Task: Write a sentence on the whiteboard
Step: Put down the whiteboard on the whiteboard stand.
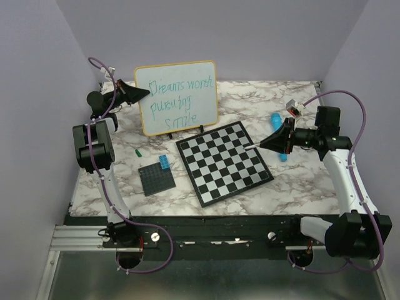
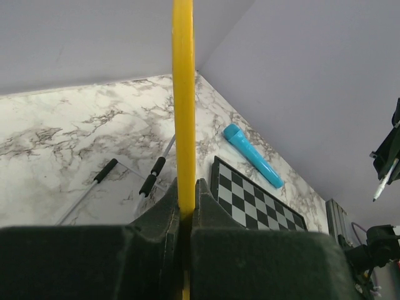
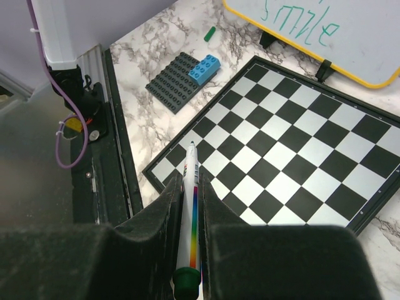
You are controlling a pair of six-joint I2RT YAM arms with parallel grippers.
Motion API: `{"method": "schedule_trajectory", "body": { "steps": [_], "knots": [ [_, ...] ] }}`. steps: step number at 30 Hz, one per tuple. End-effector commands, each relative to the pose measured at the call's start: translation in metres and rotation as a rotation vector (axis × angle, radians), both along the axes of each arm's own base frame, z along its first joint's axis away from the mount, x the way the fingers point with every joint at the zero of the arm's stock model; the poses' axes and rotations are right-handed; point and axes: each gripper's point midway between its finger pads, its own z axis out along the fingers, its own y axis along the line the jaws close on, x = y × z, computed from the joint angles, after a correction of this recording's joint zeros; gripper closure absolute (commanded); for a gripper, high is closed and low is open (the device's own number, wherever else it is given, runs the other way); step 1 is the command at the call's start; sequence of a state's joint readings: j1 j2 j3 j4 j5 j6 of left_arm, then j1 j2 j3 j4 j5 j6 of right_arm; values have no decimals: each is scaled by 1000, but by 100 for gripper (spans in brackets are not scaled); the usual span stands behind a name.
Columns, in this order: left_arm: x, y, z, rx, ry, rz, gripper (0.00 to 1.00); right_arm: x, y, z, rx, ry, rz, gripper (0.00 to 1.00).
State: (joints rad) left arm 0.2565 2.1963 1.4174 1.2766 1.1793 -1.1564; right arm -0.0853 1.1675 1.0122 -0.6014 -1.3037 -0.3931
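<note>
Top view: high, near edge, looking down on table [image 1: 250,100]. Wrist views: close over own fingers [image 3: 156,219]. All 3 share chessboard [image 1: 223,161].

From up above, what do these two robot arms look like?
The left arm and right arm are slim white links joined by chunky black joint blocks. A purple cable loops along each. The left gripper and right gripper are matte black wedges tapering to two fingers.

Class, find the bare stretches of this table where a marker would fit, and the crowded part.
Bare: the back right corner, bordered by whiteboard, blue tube and walls; the near strip in front of chessboard and grey baseplate. Crowded: left of the chessboard, where baseplate, green cap and whiteboard sit close.
</note>
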Motion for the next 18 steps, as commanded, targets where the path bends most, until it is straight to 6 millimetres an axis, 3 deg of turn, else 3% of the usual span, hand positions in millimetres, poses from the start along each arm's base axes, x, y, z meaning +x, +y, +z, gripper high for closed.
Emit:
{"method": "schedule_trajectory", "body": {
  "steps": [1,9,18],
  "knots": [
    [-14,4,42,148,-473,33,100,-2,0,-5,16,31,12,100],
    [-8,7,49,226,-585,31,100,-1,0,-8,18,46,11,99],
    [4,12,32,274,-636,42,100,1,0,-11,25,68,10,99]
  ]
}}
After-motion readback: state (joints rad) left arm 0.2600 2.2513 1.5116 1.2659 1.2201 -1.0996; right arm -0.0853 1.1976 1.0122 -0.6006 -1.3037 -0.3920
